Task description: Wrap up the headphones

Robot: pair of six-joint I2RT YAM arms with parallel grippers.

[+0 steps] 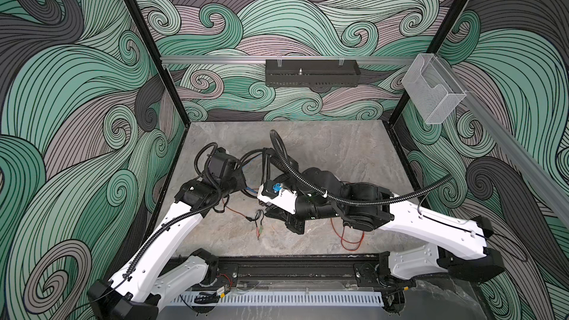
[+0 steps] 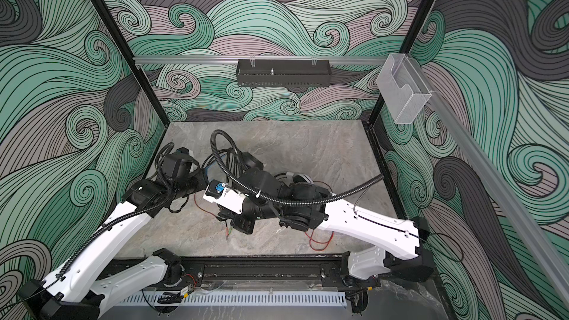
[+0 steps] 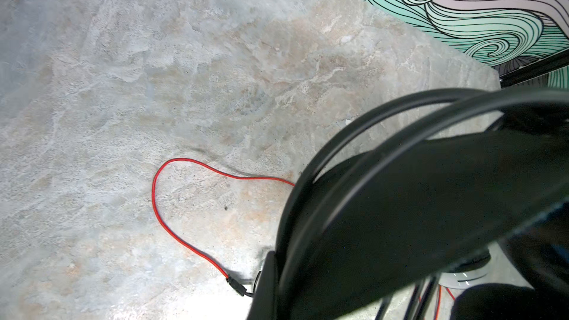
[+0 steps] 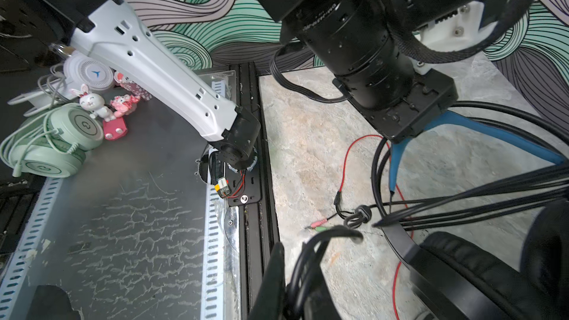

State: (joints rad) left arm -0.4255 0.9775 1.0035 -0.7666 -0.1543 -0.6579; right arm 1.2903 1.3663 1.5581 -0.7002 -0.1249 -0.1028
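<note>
Nearest the front rail (image 1: 292,267), a slack loop of the red cable (image 1: 351,241) lies on the grey stone-look table (image 1: 323,146), partly under the right arm (image 1: 363,207). To its left, the pink and green plugs (image 1: 258,230) rest on the surface; which cable they end I cannot tell.

A little farther in, the right gripper (image 4: 300,272) is clamped on a bunch of the black cable (image 4: 332,232) (the right wrist view shows several strands passing between its fingers). More black strands run straight across toward the black headset (image 4: 462,272).

Beyond that, the left gripper (image 4: 400,133) is pinched tight on the black headset's headband. The blue lining (image 4: 492,140) shows on either side of the jaws. This headset sits mid-table between the two wrists.

The white headset (image 2: 300,177) lies behind the right arm and is mostly hidden, with only a pale earcup showing in a top view.
</note>
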